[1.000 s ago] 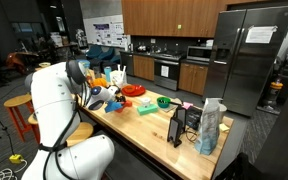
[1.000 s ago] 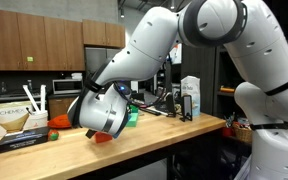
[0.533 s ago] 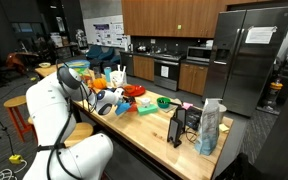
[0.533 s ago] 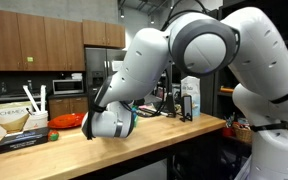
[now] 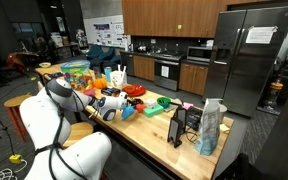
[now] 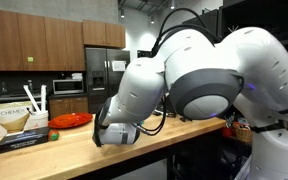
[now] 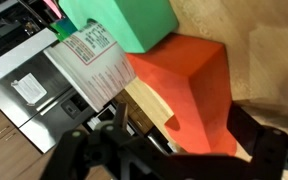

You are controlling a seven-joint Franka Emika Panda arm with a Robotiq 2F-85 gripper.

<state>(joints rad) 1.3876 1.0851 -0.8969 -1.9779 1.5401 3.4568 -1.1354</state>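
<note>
Arm has swung across the counter (image 5: 147, 126) vs 1 s ago, jaws now spread open either side of the orange block (image 7: 189, 85) on it, wooden block (image 7: 149, 105) & green block (image 7: 124, 22) just beside.

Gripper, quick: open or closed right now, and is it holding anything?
Gripper: open wide, holding nothing; the orange block sits just ahead of it, not gripped.
</note>
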